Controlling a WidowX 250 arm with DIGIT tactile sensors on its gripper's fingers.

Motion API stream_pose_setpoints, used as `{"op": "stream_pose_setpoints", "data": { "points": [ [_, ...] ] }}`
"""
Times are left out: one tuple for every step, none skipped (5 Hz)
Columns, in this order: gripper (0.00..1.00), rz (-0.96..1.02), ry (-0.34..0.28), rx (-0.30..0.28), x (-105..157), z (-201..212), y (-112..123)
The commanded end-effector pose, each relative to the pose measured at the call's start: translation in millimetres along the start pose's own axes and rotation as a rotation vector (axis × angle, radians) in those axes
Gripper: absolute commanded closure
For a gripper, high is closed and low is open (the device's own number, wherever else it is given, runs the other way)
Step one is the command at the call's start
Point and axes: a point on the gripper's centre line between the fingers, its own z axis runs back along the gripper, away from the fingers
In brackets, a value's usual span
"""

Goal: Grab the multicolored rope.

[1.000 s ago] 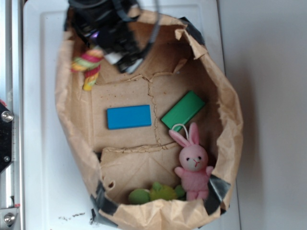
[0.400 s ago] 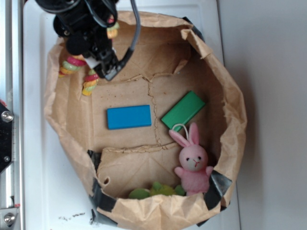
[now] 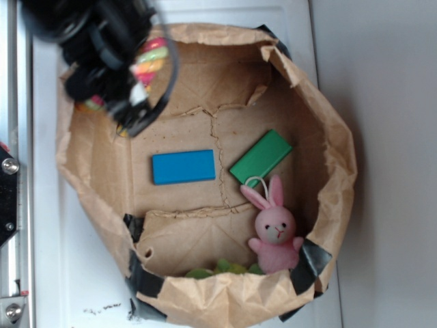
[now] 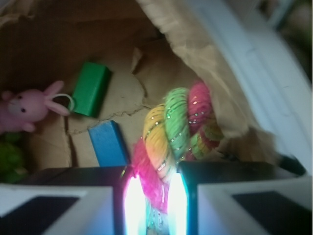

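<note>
The multicolored rope (image 4: 171,132), a thick twist of yellow, green, pink and red strands, is pinched between my two fingers in the wrist view. My gripper (image 4: 154,193) is shut on its pink end, and the rest curls up and to the right against the paper bag wall. In the exterior view the black gripper (image 3: 126,102) hangs blurred over the bag's upper-left corner, with a piece of the rope (image 3: 150,58) showing beside it. A second bit of rope (image 3: 92,104) peeks out at the arm's left edge.
The brown paper bag (image 3: 321,137) lies open on a white tray (image 3: 48,205). On its floor lie a blue block (image 3: 183,167) and a green block (image 3: 260,158). A pink plush bunny (image 3: 275,229) and a green plush (image 3: 225,268) sit near the front wall.
The gripper has risen and shifted left toward the bag's upper-left rim, carrying the rope up off the bag floor. The bag's left wall has been pushed outward.
</note>
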Motion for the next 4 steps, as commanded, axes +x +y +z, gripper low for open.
{"op": "stream_pose_setpoints", "data": {
  "points": [
    [1.00, -0.048, -0.074, 0.105, -1.9, 20.8, -47.9],
    [1.00, 0.001, -0.033, 0.099, 20.9, 19.6, -49.3],
    [1.00, 0.060, 0.008, 0.101, 45.4, 9.8, -38.3],
    [1.00, 0.056, 0.012, 0.087, 51.9, 13.6, -40.4]
  ]
}}
